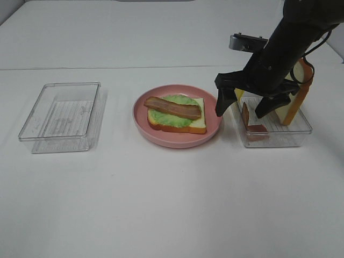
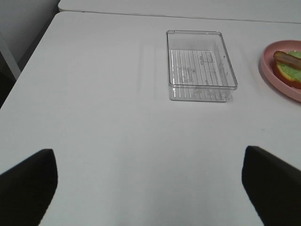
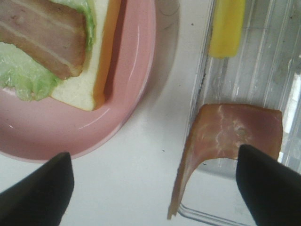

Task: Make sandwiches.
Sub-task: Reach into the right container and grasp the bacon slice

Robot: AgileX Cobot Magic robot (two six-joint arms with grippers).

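On the pink plate [image 1: 177, 141] lies a partly built sandwich: a white bread slice [image 1: 198, 124], a green lettuce leaf [image 1: 172, 119] and a reddish-brown bacon strip [image 1: 172, 108] on top. My right gripper [image 1: 243, 106] hangs open above the left end of the right clear tray [image 1: 279, 138], with the raised end of a second bacon strip between its fingers. Under it, that strip [image 3: 235, 136] droops over the tray wall, beside a yellow cheese slice [image 3: 227, 26]. Another bread slice [image 1: 298, 94] leans upright in that tray. My left gripper [image 2: 150, 188] is open over bare table.
An empty clear tray [image 1: 59, 115] sits at the left of the table, also seen in the left wrist view as the ribbed-bottomed tray [image 2: 200, 66]. The plate rim [image 3: 131, 94] lies close to the right tray's wall.
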